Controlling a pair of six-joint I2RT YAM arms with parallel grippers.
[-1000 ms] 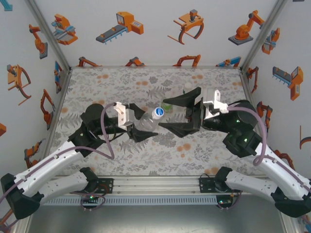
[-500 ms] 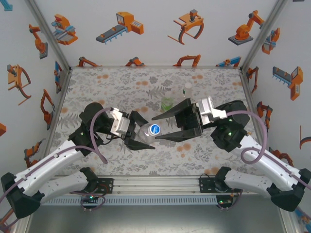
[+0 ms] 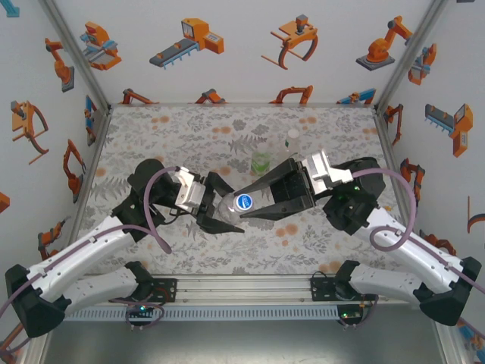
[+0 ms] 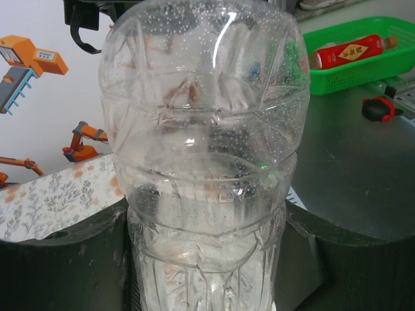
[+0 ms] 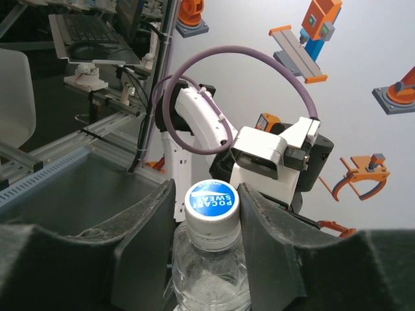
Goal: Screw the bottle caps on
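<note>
Two things have changed in the last second: the right gripper [image 3: 244,202] has swung in from further back on the table, and its jaws, wide apart then, are narrowing onto the blue cap [image 5: 211,199]. From the right wrist we see that cap sitting on the neck with a finger on each side, still closing, so we do not read it as a grip yet. The left gripper [image 4: 207,272] has not let go; it stays clamped round the clear bottle [image 3: 226,205], held tilted above the table, between the two arms. We judge that the cap is seated and the twisting can begin once the grip is made. The green-tinted bottle [image 3: 261,161] stands just behind, still waiting for its cap
</note>
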